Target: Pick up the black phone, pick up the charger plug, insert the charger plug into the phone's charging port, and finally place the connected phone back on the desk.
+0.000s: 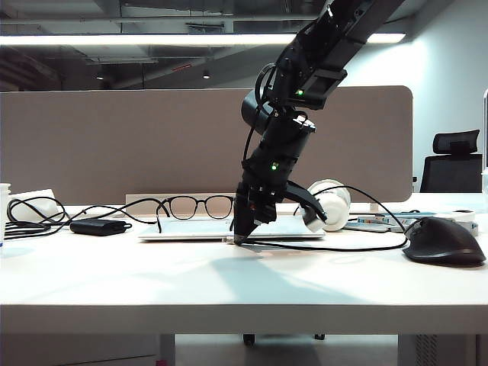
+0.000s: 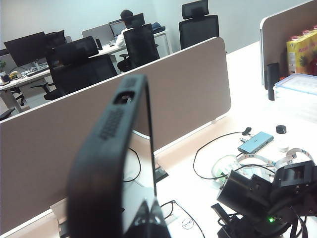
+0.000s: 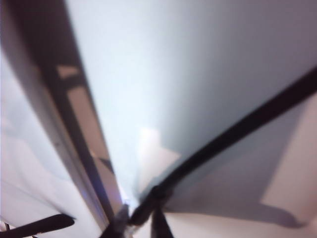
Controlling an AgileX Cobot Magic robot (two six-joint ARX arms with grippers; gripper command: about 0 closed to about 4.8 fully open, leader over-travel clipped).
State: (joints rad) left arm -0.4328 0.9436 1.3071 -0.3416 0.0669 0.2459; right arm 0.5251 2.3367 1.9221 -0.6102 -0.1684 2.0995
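The right arm (image 1: 293, 114) is built of chunky matte-black segments with rounded joint housings; small green lights glow on two of them, and thin black cables loop along its side. It narrows to the right gripper (image 1: 241, 238), black with a flat, angular finger; a similar black housing with a green light shows in the left wrist view. The left gripper (image 2: 143, 218) shows only as dark, ridged black plastic.
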